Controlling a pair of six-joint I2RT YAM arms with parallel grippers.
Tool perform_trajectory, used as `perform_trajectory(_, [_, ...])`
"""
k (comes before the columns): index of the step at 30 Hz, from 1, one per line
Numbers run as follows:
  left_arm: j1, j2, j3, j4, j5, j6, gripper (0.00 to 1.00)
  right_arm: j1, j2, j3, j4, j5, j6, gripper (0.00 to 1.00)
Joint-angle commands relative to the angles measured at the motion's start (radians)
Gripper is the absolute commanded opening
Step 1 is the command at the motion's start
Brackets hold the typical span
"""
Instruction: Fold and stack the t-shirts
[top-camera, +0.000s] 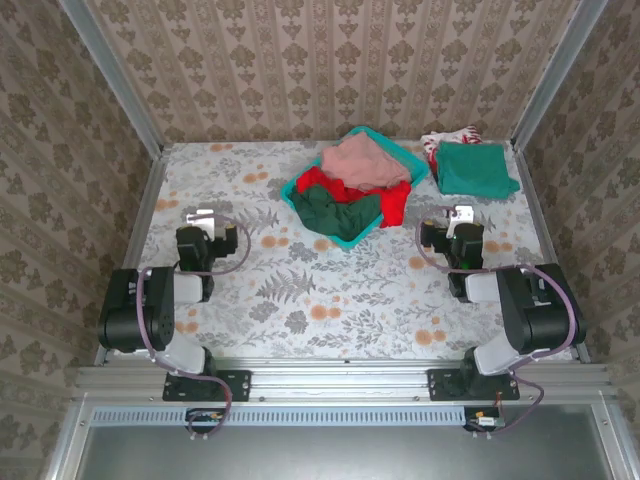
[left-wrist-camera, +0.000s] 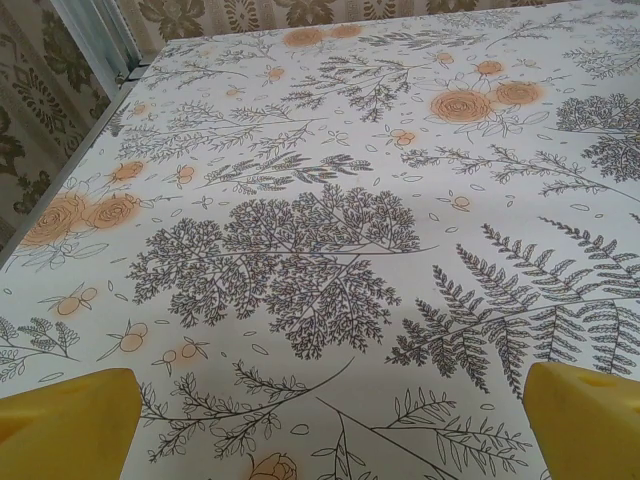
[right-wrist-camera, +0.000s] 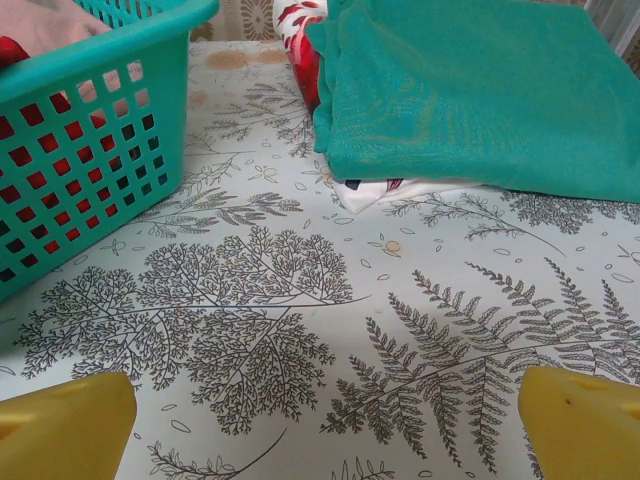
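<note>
Left gripper (top-camera: 205, 217): jaws released, holding nothing, over bare tablecloth (left-wrist-camera: 300, 150).
Right gripper (top-camera: 460, 213): jaws released, holding nothing.
Basket (right-wrist-camera: 90, 130): pink t-shirt (top-camera: 365, 160), red t-shirt (top-camera: 395, 205) and dark green t-shirt (top-camera: 335, 210) heaped inside.
Far right: teal-green t-shirt (top-camera: 475, 168) folded atop white-red t-shirt (top-camera: 440, 140).

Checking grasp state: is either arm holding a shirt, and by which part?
Nothing held. Left gripper and right gripper: jaws open, only tablecloth between them.

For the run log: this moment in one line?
left gripper open | right gripper open | teal t-shirt folded | pink t-shirt atop basket
</note>
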Motion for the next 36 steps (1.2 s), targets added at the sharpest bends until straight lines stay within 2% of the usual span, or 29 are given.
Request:
perform_trajectory(1, [-0.001,-0.007,0.013,0.011,0.015,0.009,1.00,0.003,-0.004,0.010,0.034,0.011,0.015,1.00])
perform_trajectory(25, [-0.001,-0.008,0.012,0.012,0.016,0.008,1.00,0.003,-0.007,0.008,0.035,0.012,0.015,1.00])
perform_trajectory(27, [-0.016,-0.053,0.050,-0.089,-0.023,0.017,1.00,0.004,-0.010,0.006,0.044,0.017,0.015,1.00])
perform_trajectory(29, [-0.080,-0.170,0.141,-0.336,-0.131,0.039,1.00,0.031,-0.083,0.040,-0.066,0.086,0.007,1.00])
perform_trajectory(31, [-0.119,-0.303,0.246,-0.576,-0.178,-0.074,1.00,0.057,-0.223,0.140,-0.379,0.104,0.018,1.00])
perform_trajectory(32, [-0.117,-0.360,0.298,-0.694,-0.179,-0.231,1.00,0.056,-0.273,0.194,-0.493,0.081,0.058,1.00])
perform_trajectory(34, [-0.102,-0.437,0.390,-1.040,-0.217,-0.694,1.00,0.056,-0.335,0.266,-0.654,0.090,0.209,1.00])
perform_trajectory(35, [-0.074,-0.459,0.406,-1.119,-0.119,-0.780,1.00,0.051,-0.350,0.294,-0.755,0.159,0.359,1.00])
perform_trajectory(36, [-0.068,-0.469,0.376,-1.060,0.010,-0.786,1.00,0.033,-0.355,0.323,-0.894,0.216,0.513,1.00])
